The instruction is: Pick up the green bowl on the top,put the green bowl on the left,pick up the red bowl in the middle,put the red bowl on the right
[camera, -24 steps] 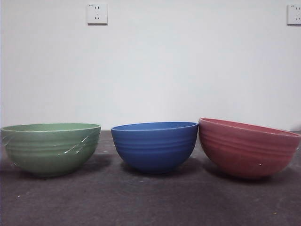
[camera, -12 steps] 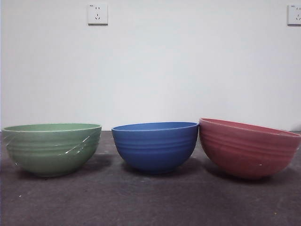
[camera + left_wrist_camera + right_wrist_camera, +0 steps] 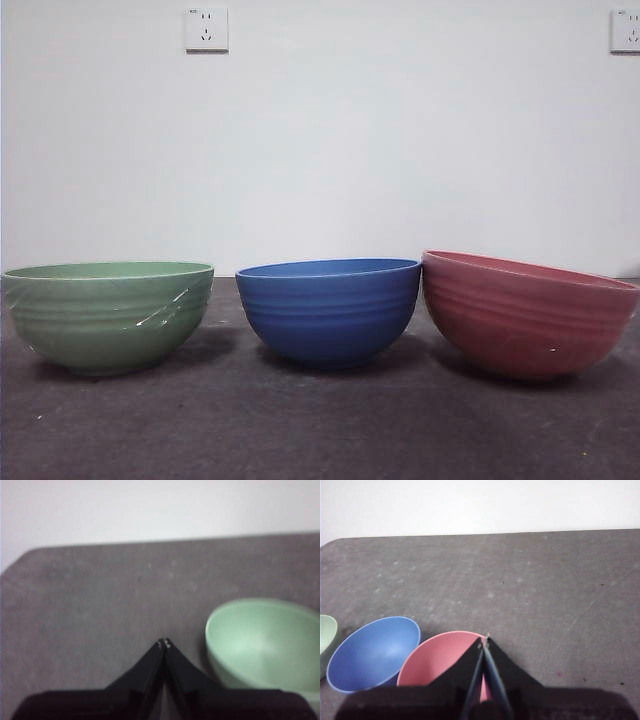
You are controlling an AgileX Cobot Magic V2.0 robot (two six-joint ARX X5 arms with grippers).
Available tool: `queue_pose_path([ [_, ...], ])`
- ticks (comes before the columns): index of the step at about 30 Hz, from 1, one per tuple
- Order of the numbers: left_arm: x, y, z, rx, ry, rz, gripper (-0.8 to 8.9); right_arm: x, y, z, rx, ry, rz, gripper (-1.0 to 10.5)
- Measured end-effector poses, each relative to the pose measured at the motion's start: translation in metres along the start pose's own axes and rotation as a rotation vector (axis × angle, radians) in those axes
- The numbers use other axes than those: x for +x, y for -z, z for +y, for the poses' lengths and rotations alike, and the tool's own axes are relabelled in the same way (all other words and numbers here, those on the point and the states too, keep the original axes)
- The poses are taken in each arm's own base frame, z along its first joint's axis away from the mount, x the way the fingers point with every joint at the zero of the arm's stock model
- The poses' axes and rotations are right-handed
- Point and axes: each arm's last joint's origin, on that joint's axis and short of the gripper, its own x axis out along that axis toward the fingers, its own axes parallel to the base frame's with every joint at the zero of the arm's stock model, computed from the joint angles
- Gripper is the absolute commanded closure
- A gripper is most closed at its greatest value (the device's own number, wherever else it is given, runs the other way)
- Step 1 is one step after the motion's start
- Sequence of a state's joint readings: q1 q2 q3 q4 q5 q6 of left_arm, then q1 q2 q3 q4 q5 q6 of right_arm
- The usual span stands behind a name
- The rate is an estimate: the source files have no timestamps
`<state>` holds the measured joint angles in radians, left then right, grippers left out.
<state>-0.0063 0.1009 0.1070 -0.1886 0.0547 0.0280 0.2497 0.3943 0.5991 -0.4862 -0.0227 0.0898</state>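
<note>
You see the green bowl (image 3: 108,316) at lower left of the front view, the blue bowl (image 3: 328,311) center, and the red bowl (image 3: 525,314) tilted at lower right, its edge cut off. All sit on the tabletop (image 3: 300,420). Left tool (image 3: 163,643) and right tool (image 3: 484,640) are both clenched, empty.
</note>
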Motion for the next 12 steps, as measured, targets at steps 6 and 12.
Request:
queue_pose_path([
  [6,0.005,0.025,0.0,0.014,-0.003,0.024,8.17,0.0,0.0,0.0,0.0,0.0,0.001,9.5],
  [12,0.002,0.022,0.0,0.017,-0.003,-0.016,8.17,0.0,0.0,0.0,0.0,0.0,0.001,9.5],
])
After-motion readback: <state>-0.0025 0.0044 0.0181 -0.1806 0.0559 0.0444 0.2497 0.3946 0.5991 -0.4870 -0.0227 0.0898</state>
